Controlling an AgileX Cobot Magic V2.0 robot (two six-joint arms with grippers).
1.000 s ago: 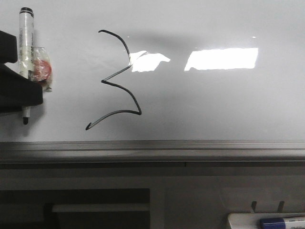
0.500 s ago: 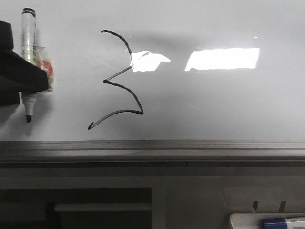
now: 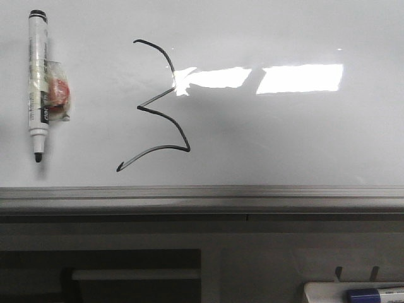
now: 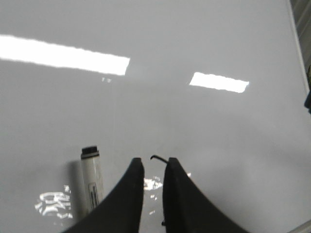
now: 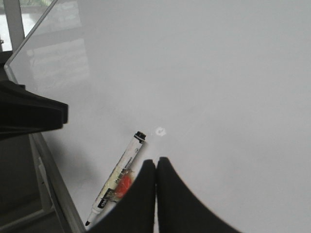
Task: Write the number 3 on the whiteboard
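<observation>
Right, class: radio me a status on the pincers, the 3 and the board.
Left pincer slightly open, empty. Right pincer shut, empty. 3 drawn on board. Marker lies uncapped beside it.

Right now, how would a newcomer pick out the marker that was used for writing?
Start at the whiteboard and its drawn number 3. Left of that lies a white marker, uncapped, black tip toward the grey rim. Unlike the blue-capped marker in the tray below, it lies on the board.

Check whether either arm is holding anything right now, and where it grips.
Nothing is held. The marker lies free on the whiteboard; the left gripper is slightly open and empty, the right gripper shut on nothing.
</observation>
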